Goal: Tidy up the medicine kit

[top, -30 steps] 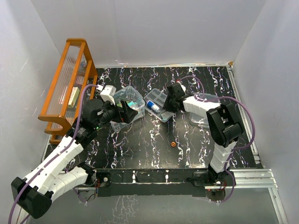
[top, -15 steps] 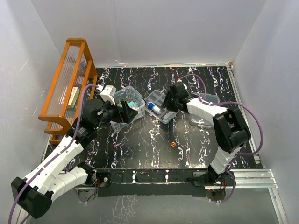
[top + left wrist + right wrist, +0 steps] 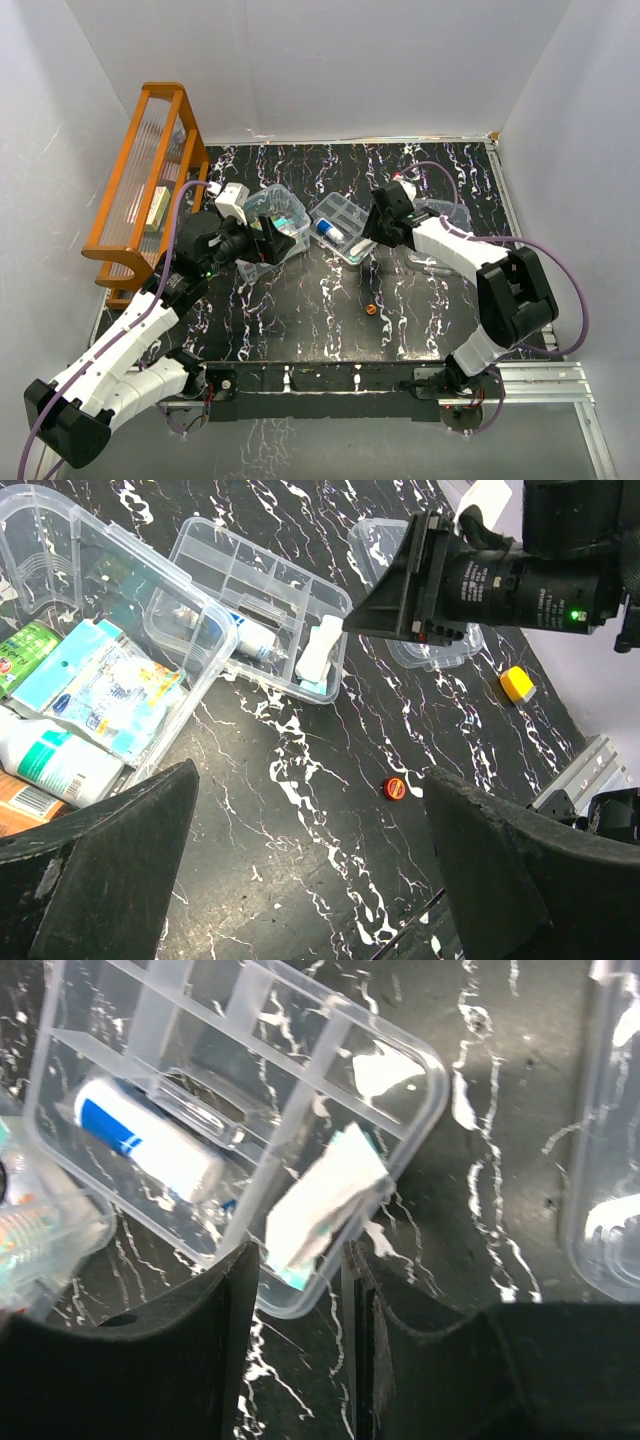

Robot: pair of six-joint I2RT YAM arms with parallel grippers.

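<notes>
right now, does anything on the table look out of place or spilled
A small red cap lies loose on the table, apart from the divided tray. A yellow piece lies loose beside the lid. In the tray, a white packet sits askew.

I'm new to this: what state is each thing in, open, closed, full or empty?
Clear box: lid off, partly filled with supplies.
Divided tray: uncovered, holding a tube and a white packet.
Lid: off, lying beside the tray.
Left gripper: wide open, empty.
Right gripper: at the packet, grip unclear.
</notes>
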